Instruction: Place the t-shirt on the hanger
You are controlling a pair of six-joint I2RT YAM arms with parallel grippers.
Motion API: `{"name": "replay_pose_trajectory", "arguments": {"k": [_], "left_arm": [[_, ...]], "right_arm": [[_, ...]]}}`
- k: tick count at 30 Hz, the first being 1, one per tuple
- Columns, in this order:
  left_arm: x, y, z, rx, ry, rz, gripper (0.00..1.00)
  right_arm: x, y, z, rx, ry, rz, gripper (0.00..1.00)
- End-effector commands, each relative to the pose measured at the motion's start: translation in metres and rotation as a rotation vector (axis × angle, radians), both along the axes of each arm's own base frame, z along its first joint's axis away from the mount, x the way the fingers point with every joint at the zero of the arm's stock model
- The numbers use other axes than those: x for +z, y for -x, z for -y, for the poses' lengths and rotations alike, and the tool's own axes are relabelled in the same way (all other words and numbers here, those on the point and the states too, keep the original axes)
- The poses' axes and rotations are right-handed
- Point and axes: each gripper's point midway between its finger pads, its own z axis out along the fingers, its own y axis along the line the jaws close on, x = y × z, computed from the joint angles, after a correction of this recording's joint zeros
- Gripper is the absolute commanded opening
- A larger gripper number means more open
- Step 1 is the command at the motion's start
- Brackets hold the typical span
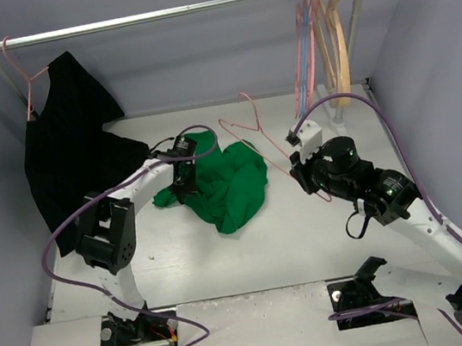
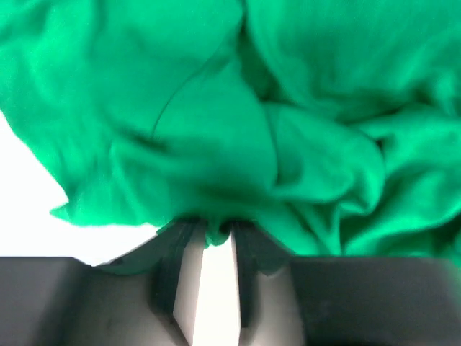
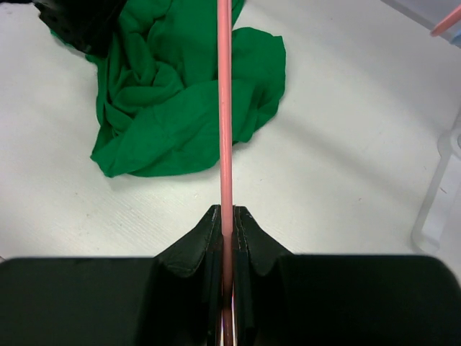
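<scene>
The green t-shirt [image 1: 229,186] lies crumpled on the white table, left of centre. My left gripper [image 1: 184,178] is down at its left edge. In the left wrist view the jaws stand nearly together with a fold of the t-shirt [image 2: 288,108] pinched between the fingertips [image 2: 180,234]. My right gripper [image 1: 300,169] is to the right of the shirt and shut on the thin pink hanger [image 1: 256,122], held above the table with its hook toward the back. In the right wrist view the hanger [image 3: 224,108] runs straight up from the closed jaws, above the t-shirt [image 3: 180,108].
A metal rail [image 1: 172,12] spans the back. A black garment [image 1: 67,154] hangs on a pink hanger at its left end. Several tan, blue and pink hangers [image 1: 324,37] hang at its right end, near the rail's post [image 1: 354,24].
</scene>
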Motion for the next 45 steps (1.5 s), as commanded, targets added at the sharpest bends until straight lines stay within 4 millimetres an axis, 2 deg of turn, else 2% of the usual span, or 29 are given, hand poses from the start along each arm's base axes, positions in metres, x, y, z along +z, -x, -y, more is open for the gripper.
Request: {"name": "replay_pose_trajectory", "arguments": {"k": [1,2,4,6,7,9,12,20,26,31,36,45], "left_arm": [[0.045,-0.010,-0.003,-0.088,-0.008,0.112,0.24],[0.057,-0.002,-0.005,-0.070,0.010,0.122,0.28],[0.058,0.013,-0.009,-0.044,0.024,0.101,0.40],[0.068,0.023,-0.012,0.006,0.057,0.114,0.45],[0.066,0.029,-0.013,0.038,0.069,0.102,0.49],[0.069,0.030,-0.013,0.064,0.088,0.118,0.50],[0.061,0.027,-0.015,0.106,0.086,0.125,0.50],[0.028,0.029,-0.012,0.237,0.072,0.024,0.46],[0.017,0.024,-0.012,0.273,0.068,0.023,0.45],[0.012,0.020,-0.017,0.279,0.032,0.035,0.42],[0.004,0.018,-0.023,0.286,0.014,0.026,0.34],[0.007,0.011,-0.023,0.274,0.026,0.054,0.27]], "right_arm": [[0.031,-0.014,0.000,-0.031,-0.039,0.108,0.00],[0.030,-0.014,0.001,-0.036,-0.034,0.109,0.00],[0.030,-0.014,0.002,-0.037,-0.031,0.111,0.00],[0.029,-0.015,0.003,-0.038,-0.023,0.113,0.00],[0.028,-0.015,0.002,-0.037,-0.020,0.111,0.00],[0.024,-0.017,0.002,-0.037,-0.008,0.106,0.00],[0.022,-0.018,0.000,-0.029,-0.001,0.101,0.00],[0.023,-0.021,-0.002,-0.026,0.003,0.107,0.00],[0.021,-0.021,-0.003,-0.023,0.002,0.097,0.00],[0.021,-0.020,-0.002,-0.025,0.001,0.091,0.00],[0.021,-0.019,-0.002,-0.029,-0.002,0.090,0.00],[0.015,-0.019,-0.004,-0.028,-0.005,0.072,0.00]]}}
